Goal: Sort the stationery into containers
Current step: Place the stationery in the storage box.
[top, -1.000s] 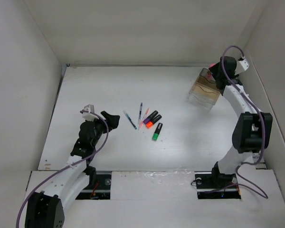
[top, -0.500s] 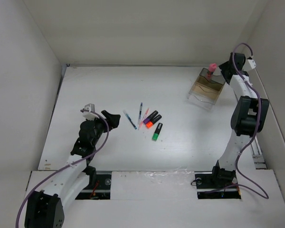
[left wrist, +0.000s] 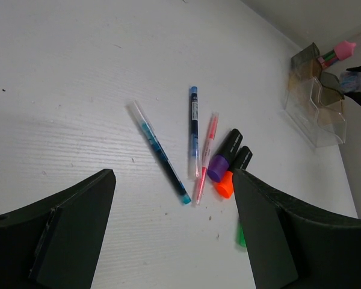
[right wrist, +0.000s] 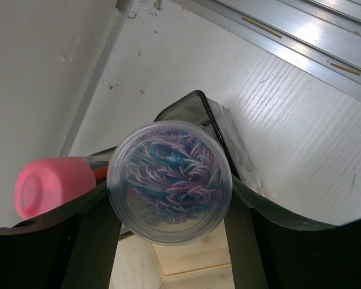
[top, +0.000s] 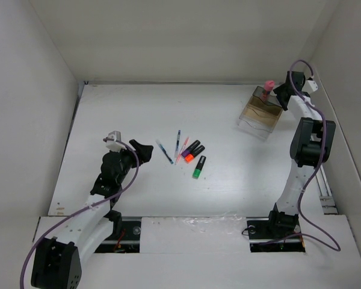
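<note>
Right hand (top: 282, 94): fingers closed on the round pot (right wrist: 168, 180), held at the far-right corner of the organiser (top: 262, 114), which sits at 2 o'clock on the bench (top: 138, 108). The pink-capped bottle (right wrist: 54, 183) stands in the organiser at the pot's 9 o'clock. Left hand (left wrist: 173, 180): wide open, empty. The pens (left wrist: 162, 153) and markers (left wrist: 228, 162) lie loose mid-bench, at its 2 o'clock in the top view.

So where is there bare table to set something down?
Bare table lies between the markers and the organiser, and along the far wall left of it. Crowded: the pens beside the left hand, and the organiser's corner, where the right hand holds the round pot.
</note>
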`<state>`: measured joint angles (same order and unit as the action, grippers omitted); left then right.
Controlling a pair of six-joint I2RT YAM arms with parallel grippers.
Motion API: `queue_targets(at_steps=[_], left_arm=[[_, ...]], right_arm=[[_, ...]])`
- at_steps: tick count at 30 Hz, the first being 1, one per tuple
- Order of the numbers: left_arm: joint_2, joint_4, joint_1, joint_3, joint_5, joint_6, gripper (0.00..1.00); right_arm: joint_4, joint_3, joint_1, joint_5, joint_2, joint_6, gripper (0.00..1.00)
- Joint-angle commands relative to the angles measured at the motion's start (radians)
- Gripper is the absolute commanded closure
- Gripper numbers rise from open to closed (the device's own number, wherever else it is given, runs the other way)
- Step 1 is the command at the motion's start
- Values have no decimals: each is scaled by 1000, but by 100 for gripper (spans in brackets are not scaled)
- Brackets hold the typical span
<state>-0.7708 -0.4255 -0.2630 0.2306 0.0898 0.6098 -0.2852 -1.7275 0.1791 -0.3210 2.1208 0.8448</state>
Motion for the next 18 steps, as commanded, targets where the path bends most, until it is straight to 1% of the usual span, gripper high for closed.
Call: queue_targets(at_steps=[1, 2, 7, 9, 11, 12, 18], left_arm=[[-7, -64, -7, 42, 14, -15, 25], [-7, -64, -7, 42, 14, -15, 25], [-18, -64, -7, 42, 14, -15, 25], [-18, -64, -7, 42, 14, -15, 25], [-18, -64, -7, 42, 14, -15, 25], [-18, -64, -7, 42, 14, -15, 25], [-18, -64, -7, 42, 14, -15, 25]], right_arm=[[20, -67, -4, -6, -2, -18, 47], [20, -67, -4, -15, -2, -18, 47], [20, -58, -4, -24, -2, -18, 35], [20, -58, -4, -24, 7, -18, 33], [20, -58, -4, -24, 7, -18, 33], [20, -58, -4, -24, 7, -18, 30], [11, -67, -4, -24, 7, -18, 25]])
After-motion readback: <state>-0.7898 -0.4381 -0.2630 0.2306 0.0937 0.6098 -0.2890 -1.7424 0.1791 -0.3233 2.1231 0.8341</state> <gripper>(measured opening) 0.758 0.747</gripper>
